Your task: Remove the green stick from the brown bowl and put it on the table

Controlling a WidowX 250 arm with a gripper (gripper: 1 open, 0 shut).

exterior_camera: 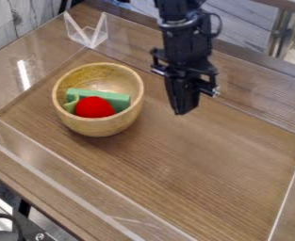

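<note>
The brown bowl [101,97] stands on the table [200,169] at centre left. Inside it lies the green stick [82,97], partly covered by a red ball [95,107] resting on it. My gripper [183,106] hangs over the tabletop to the right of the bowl, pointing steeply down. Its black fingers are pressed together and hold nothing. A gap of bare wood separates it from the bowl's rim.
Low clear plastic walls [24,179] ring the tabletop. A clear folded piece [87,33] stands at the back left corner. Bare wood stretches across the front and right of the table.
</note>
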